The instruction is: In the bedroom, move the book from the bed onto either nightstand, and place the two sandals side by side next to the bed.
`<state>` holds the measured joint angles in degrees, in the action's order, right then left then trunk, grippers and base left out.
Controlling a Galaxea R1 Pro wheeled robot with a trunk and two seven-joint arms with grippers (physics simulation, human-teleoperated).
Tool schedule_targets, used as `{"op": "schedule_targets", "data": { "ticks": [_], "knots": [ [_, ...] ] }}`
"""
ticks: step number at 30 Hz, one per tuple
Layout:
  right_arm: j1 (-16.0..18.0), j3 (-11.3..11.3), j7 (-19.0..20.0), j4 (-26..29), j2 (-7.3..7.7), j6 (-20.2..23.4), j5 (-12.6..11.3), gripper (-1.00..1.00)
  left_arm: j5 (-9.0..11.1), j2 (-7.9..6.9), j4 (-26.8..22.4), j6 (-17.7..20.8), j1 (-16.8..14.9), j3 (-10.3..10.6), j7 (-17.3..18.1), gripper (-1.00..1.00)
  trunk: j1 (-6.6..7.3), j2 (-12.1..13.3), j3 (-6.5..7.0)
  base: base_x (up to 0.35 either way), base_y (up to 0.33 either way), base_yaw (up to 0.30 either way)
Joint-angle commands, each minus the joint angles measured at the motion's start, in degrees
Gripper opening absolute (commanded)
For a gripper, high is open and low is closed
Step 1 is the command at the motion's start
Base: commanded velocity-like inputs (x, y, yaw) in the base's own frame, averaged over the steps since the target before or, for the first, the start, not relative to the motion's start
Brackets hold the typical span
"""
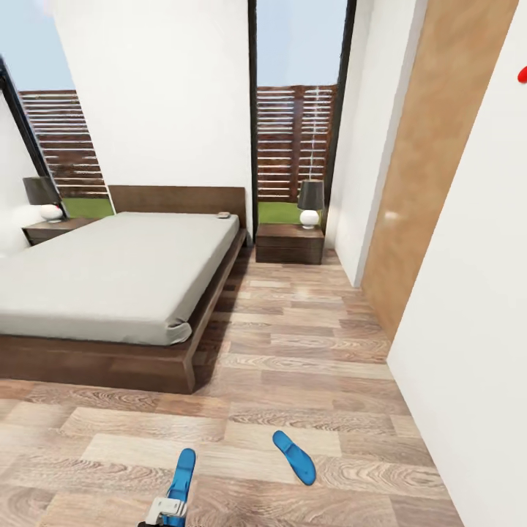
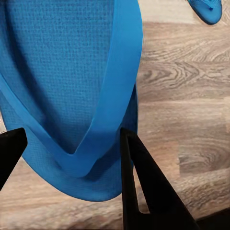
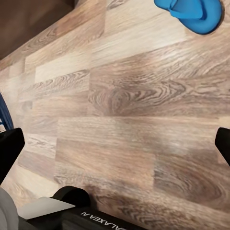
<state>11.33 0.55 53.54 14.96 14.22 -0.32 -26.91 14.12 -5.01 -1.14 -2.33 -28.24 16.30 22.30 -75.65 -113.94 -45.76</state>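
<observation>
Two blue sandals (image 1: 294, 457) (image 1: 183, 472) are seen apart on the plank floor (image 1: 307, 351), near the bed (image 1: 110, 278); the left claw (image 1: 167, 510) is seen at one.

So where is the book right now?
In the head view the book lies on the far right corner of the bed, by the headboard, nearest the right-hand nightstand.

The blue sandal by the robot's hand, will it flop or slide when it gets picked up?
The sandal looks thin and flat, so it is probably light and may bend a little. Its thin strap likely flexes if pinched. It won't roll, but it might slide on the smooth wooden floor if a finger nudges it.
</observation>
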Motion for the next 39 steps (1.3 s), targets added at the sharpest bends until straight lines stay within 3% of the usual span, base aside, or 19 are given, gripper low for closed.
{"op": "schedule_targets", "data": {
  "ticks": [1, 31, 39],
  "knots": [
    [0.0, 0.1, 0.2, 0.0, 0.02, 0.0, -0.2, 1.0, 0.5, 0.0, 0.1, -0.2, -0.1, 0.5, 0.2, -1.0, 0.01, 0.0, -0.05, 0.0, -0.082, 0.29],
    [0.0, 0.1, 0.2, 0.0, 0.02, 0.0, -0.2, 1.0, 0.5, 0.0, 0.1, -0.2, -0.1, 0.5, 0.2, -1.0, 0.01, 0.0, -0.05, 0.0, -0.082, 0.29],
    [0.0, 0.1, 0.2, 0.0, 0.02, 0.0, -0.2, 1.0, 0.5, 0.0, 0.1, -0.2, -0.1, 0.5, 0.2, -1.0, 0.01, 0.0, -0.05, 0.0, -0.082, 0.054]
  ]
}}
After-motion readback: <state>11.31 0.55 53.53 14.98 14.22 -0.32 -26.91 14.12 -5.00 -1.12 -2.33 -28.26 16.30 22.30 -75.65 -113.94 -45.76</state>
